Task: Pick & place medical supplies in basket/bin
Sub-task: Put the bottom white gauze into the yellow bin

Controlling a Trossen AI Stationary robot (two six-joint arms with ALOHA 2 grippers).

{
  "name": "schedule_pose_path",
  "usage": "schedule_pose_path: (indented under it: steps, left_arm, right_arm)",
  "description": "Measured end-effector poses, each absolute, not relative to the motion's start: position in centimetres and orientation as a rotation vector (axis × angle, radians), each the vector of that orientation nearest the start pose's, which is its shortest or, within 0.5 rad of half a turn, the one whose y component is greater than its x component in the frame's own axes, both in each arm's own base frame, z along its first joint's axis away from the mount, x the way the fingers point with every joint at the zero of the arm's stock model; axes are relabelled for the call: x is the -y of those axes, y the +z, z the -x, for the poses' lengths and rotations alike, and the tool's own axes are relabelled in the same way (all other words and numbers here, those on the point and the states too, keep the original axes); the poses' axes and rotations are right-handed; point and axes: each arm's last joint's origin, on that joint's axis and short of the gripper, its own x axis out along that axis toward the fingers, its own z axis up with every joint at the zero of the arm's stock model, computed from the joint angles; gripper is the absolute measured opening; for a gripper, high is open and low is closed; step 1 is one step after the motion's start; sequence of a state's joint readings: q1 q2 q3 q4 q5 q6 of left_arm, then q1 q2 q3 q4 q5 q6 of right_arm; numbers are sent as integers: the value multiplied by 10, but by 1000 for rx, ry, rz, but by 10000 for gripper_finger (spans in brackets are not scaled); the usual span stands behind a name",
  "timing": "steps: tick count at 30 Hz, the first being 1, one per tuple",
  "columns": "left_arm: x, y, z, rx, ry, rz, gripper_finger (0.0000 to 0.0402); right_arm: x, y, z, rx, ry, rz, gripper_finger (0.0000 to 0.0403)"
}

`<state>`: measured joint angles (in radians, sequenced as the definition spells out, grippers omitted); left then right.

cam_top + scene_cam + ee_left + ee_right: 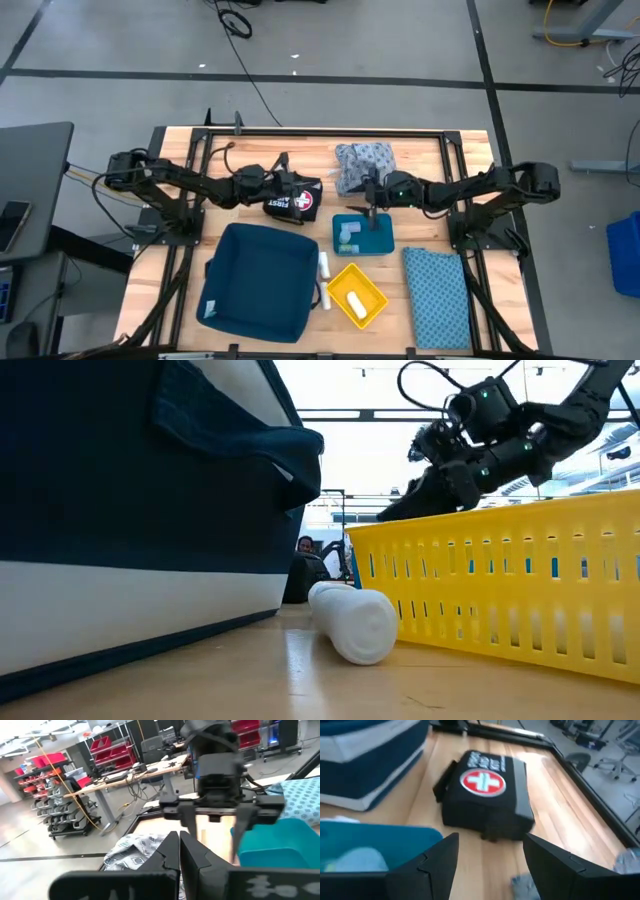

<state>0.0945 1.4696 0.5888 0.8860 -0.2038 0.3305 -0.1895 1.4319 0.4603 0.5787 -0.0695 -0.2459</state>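
Overhead, right hand (pixel 366 212) spread above teal tray (pixel 383 240).

Wooden table (pixel 180 300) carries bins, cloths, first-aid pouch (pixel 296 200).

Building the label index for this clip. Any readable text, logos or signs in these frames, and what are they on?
"FIRST": white lettering on the black first aid pouch, high view; the rest of that line is too small to read.
White cross in a red circle: sign on the same pouch, right wrist view.
Lettering above that cross: blurred, not readable.
Red storage bins in the room: no readable labels.
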Motion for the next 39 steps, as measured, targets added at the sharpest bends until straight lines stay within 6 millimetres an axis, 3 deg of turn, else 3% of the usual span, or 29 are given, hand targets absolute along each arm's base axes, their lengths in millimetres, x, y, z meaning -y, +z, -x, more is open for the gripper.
schedule_pose_path:
  steps: [9,20,25,32,35,39]
  left_arm:
    - [-52,216,-287,-51,339,-321,0]
    - [-53,215,-287,-56,341,-317,0]
    - [-53,215,-287,-56,341,-315,0]
    - [-52,215,-287,-51,313,-310,0]
    - [-51,215,-288,-47,291,-308,0]
    - [-51,215,-288,-47,290,-308,0]
  right_arm:
    - [20,187,-281,-391,129,138,233]
    - [-42,212,-293,-506,371,113,228]
    - [-66,209,-287,-562,391,72,186]
    - [-95,195,-267,-778,326,-32,116]
    - [-101,188,-258,-873,260,-62,125]
    - [-106,184,-250,-950,219,-102,179]
